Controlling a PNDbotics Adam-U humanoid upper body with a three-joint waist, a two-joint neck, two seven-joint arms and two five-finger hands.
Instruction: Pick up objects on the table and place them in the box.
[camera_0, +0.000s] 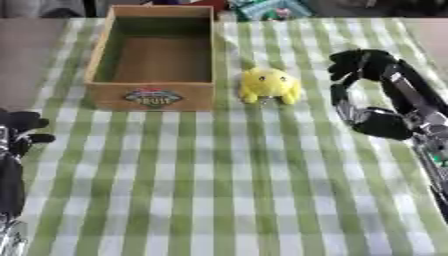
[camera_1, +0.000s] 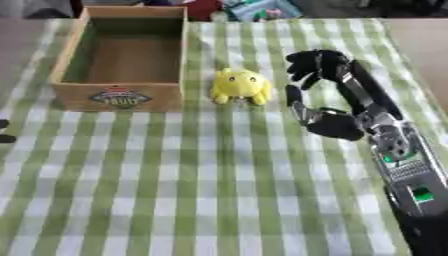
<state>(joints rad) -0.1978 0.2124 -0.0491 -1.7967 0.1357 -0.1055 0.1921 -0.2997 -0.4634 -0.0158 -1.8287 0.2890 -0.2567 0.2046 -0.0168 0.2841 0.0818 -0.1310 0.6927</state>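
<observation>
A yellow plush toy (camera_0: 269, 85) sits on the green checked tablecloth, just right of the wooden box (camera_0: 154, 95). The box is open at the top and looks empty inside. My right hand (camera_0: 372, 90) hovers a short way to the right of the toy, fingers spread and slightly bent towards it, holding nothing and apart from the toy. My left hand (camera_0: 19, 131) shows at the left edge, low and idle, fingers open with nothing in them.
The tablecloth (camera_0: 227, 190) covers the table; bare table shows at the far left and far right. Colourful clutter (camera_0: 267, 9) lies beyond the table's back edge, behind the box.
</observation>
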